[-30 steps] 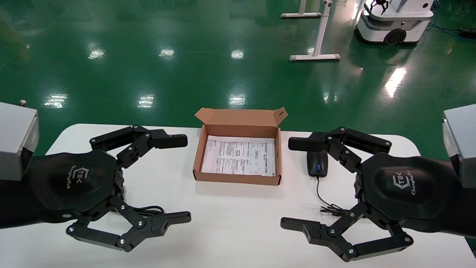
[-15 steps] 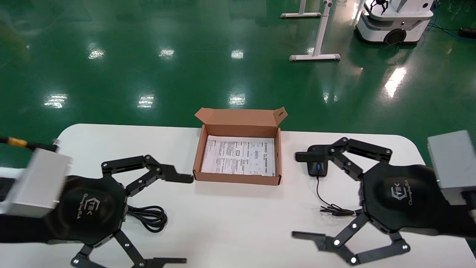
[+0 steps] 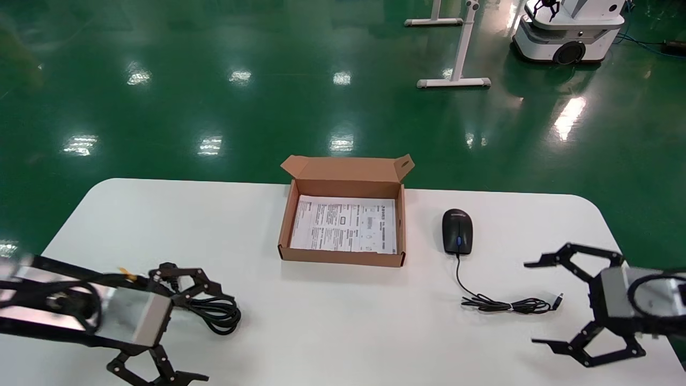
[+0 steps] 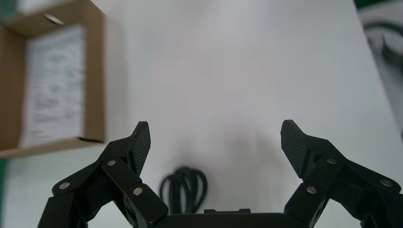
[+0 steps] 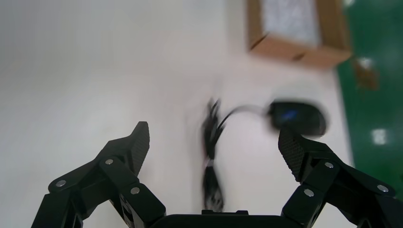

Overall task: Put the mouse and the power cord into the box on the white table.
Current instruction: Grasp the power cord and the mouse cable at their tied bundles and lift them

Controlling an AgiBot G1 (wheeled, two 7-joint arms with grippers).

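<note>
Both end effectors have dropped back to the near tabletop (image 3: 343, 332) corners, fingers spread: left end effector (image 3: 177, 321) beside the power cord (image 3: 217, 313), right end effector (image 3: 541, 303) near the mouse (image 3: 457, 231) cable.

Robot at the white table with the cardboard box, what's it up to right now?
Nothing is packed yet. The box sits open on the white table, holding only a printed sheet. The mouse lies just to the box's right, its thin cable trailing toward the robot. The power cord lies coiled near the table's front left. The left gripper is low beside the cord with jaws open, likely about to pick it up. The right gripper, also open, sits near the end of the mouse cable, holding nothing.
</note>
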